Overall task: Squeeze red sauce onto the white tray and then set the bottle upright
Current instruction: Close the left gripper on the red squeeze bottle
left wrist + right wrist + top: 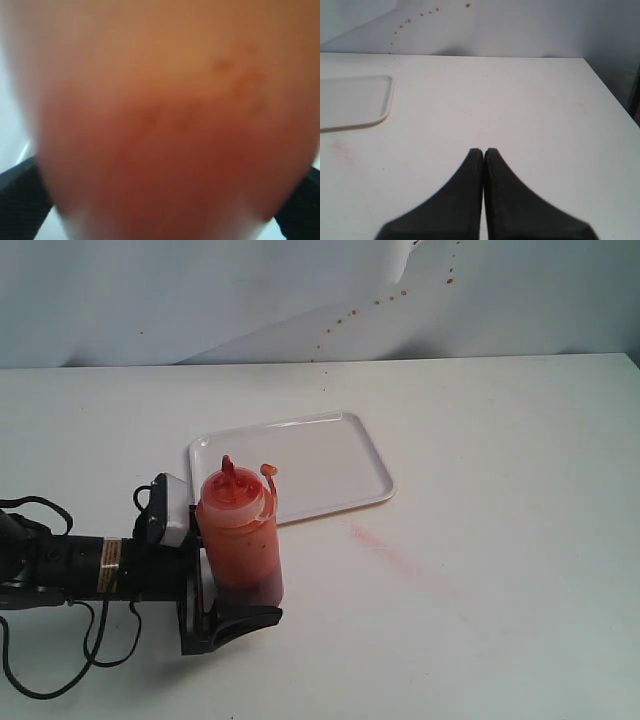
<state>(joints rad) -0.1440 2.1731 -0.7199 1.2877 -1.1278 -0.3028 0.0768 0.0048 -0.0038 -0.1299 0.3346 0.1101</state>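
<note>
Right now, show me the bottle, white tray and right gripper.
bottle [241, 540], exterior view, middle of its body.
white tray [325, 462], exterior view, bare floor.
right gripper [483, 152], right wrist view, between its shut fingertips.

Red-orange bottle [242, 540] stands upright, perhaps touching the white tray [330, 465].

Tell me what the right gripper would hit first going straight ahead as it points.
No near obstacle: the shut right gripper points across bare table, tray off to one side. First in line is probably the backdrop past the far edge; depth is unclear.
</note>
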